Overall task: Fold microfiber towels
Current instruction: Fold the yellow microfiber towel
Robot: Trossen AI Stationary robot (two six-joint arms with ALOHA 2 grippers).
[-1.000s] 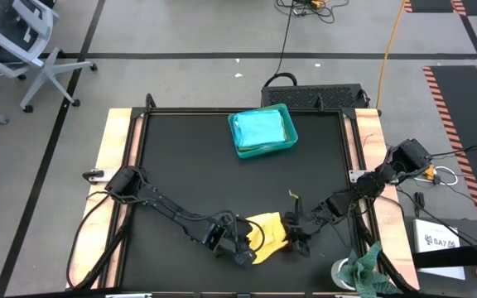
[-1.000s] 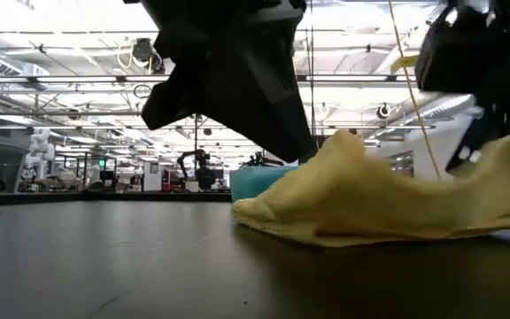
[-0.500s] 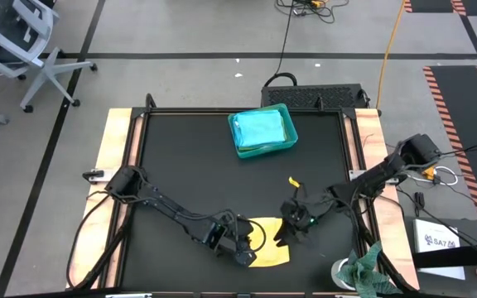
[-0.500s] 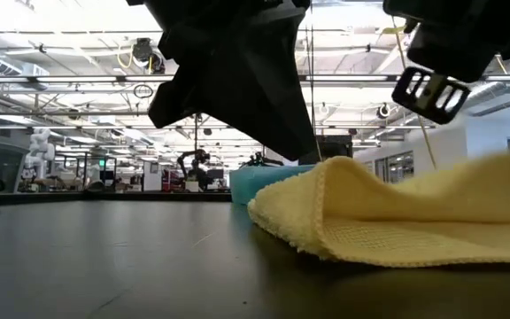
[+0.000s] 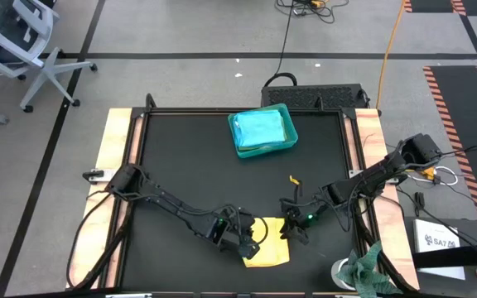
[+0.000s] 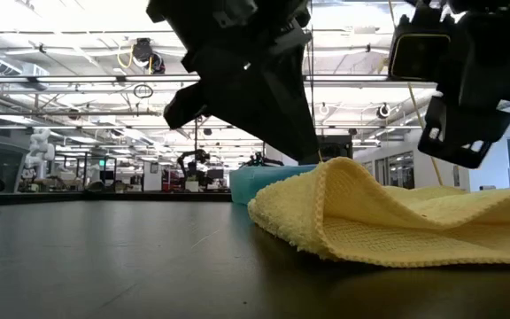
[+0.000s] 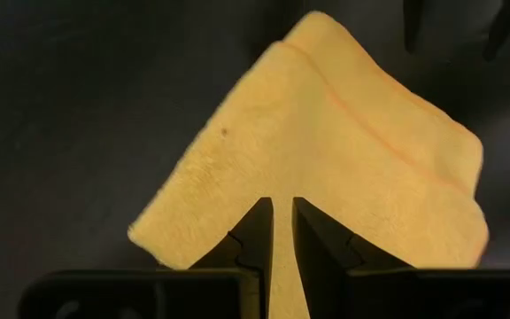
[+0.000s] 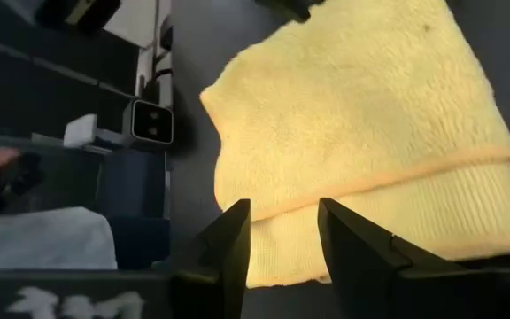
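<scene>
— Where's the yellow towel (image 5: 267, 245) sitting?

— Near the front edge of the black table (image 5: 180, 165), between the two grippers. The left gripper (image 5: 251, 242) hangs over its left side, fingers (image 7: 257, 232) drawn narrow with only a slit between them and nothing in it. The right gripper (image 5: 292, 228) is at the towel's right edge, fingers (image 8: 348, 232) parted with a clear gap, gripping nothing.

— Anything else nearby?

— A teal tray (image 5: 263, 132) holding a turquoise towel (image 5: 259, 127) sits well apart at the far side. A mottled green rag (image 5: 367, 266) lies off the front right corner. Nothing sits between the grippers and the yellow towel.

— How does it look?

— Folded over, one layer on another, with the lower layer's edge showing along one side. From table level the fold (image 6: 326, 199) bulges up in a rounded hump, and the rest lies low and rumpled.
</scene>
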